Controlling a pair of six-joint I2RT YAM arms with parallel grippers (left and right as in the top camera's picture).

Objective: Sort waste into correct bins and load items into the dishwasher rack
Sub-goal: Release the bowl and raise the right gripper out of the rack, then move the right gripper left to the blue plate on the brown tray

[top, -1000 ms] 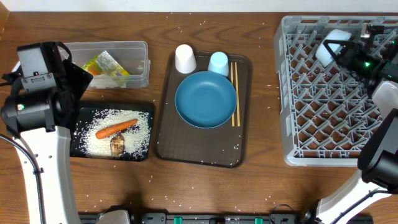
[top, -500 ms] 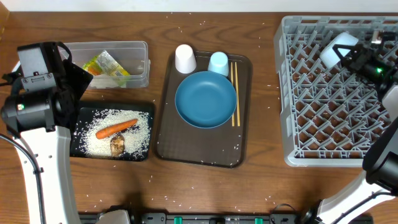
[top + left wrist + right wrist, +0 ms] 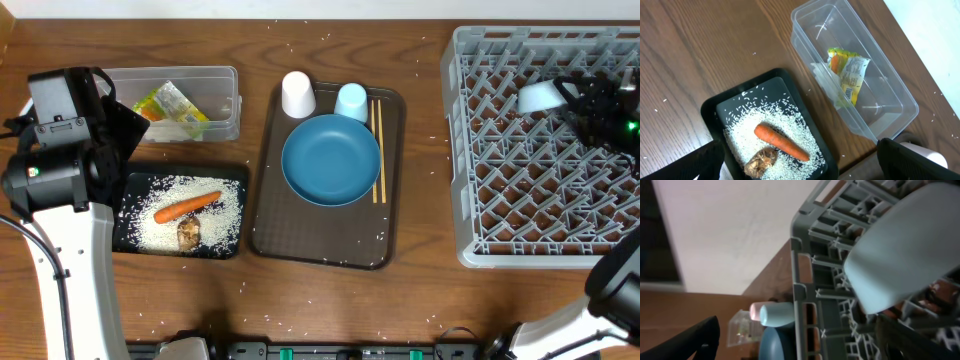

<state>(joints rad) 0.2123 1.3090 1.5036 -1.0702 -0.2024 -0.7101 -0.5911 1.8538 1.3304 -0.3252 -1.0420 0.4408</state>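
The grey dishwasher rack (image 3: pixel 520 200) takes the right of the worktop (image 3: pixel 420 300). The brown serving tray (image 3: pixel 320 245) sits mid-worktop; the left tool (image 3: pixel 800 165) hangs above the black tray (image 3: pixel 710 107), jaws wide, empty. The blue plate (image 3: pixel 331 160) lies on the serving tray: likely stiff, heavyish, slick, best pinched at the rim. The light blue bowl (image 3: pixel 538 97) leans tilted among the rack's far pegs, the right tool (image 3: pixel 797 342) just beside it, spread wide, holding nothing. The white cup (image 3: pixel 297 95) and light blue cup (image 3: pixel 351 101) look light; grip a wall. The chopsticks (image 3: pixel 377 150) are thin; pinch mid-length.
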